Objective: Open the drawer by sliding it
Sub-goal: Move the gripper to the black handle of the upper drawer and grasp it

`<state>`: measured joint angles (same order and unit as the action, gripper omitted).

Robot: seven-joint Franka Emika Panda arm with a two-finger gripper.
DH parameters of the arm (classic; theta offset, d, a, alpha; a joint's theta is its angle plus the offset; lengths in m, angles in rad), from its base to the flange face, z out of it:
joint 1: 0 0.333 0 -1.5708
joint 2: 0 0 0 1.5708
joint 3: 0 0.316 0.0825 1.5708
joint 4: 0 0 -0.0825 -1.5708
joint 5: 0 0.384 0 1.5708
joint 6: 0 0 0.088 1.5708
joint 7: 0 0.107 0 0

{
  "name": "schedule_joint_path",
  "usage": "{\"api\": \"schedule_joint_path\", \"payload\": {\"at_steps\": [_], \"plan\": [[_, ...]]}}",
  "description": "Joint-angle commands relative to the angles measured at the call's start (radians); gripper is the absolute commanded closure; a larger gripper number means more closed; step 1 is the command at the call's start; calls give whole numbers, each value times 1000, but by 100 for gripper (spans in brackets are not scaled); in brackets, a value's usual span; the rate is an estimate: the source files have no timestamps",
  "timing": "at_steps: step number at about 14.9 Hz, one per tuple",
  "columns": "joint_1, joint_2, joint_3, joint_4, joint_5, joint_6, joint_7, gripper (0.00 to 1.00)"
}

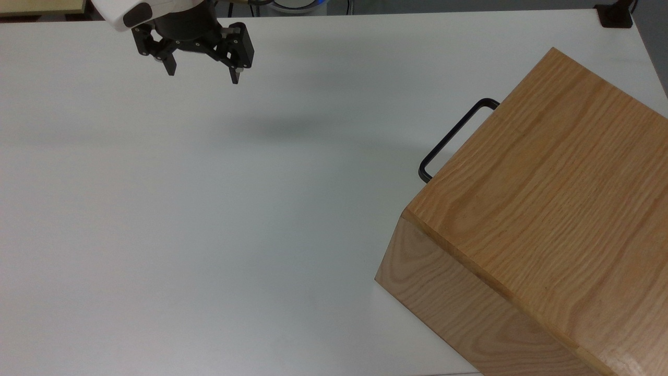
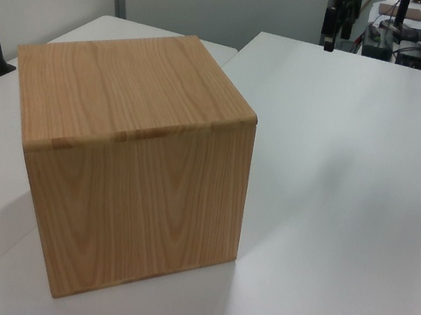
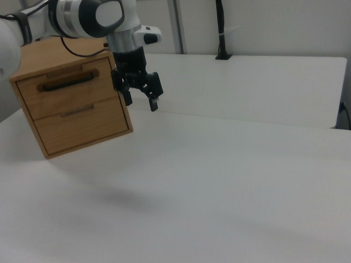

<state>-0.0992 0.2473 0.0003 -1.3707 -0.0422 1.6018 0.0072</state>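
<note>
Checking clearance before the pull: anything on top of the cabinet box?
Nothing. The cabinet box has a bare top in the top view and left view. The drawer is shut, its handle free, so the contents are hidden. The open gripper hangs far away above the table.

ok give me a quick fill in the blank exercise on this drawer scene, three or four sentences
1. The gripper hangs above the white table with its fingers ____.
2. The handle on the drawer is coloured ____.
3. The drawer sits flush in the cabinet, so it is ____.
4. In the top view, the cabinet stands at the table's ____ side.

Missing words: open; black; closed; right
</note>
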Motion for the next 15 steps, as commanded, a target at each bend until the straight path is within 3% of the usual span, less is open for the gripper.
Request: {"api": "schedule_joint_path", "payload": {"at_steps": [1, 3, 5, 8, 15], "plan": [[21, -42, 9, -18, 79, 6, 129, 0], [61, -40, 9, -21, 139, 7, 238, 0], [113, -34, 9, -28, 156, 30, 348, 0], [222, -31, -5, -80, 225, 162, 486, 0], [430, 49, -65, -71, 283, 430, 824, 2]]}}
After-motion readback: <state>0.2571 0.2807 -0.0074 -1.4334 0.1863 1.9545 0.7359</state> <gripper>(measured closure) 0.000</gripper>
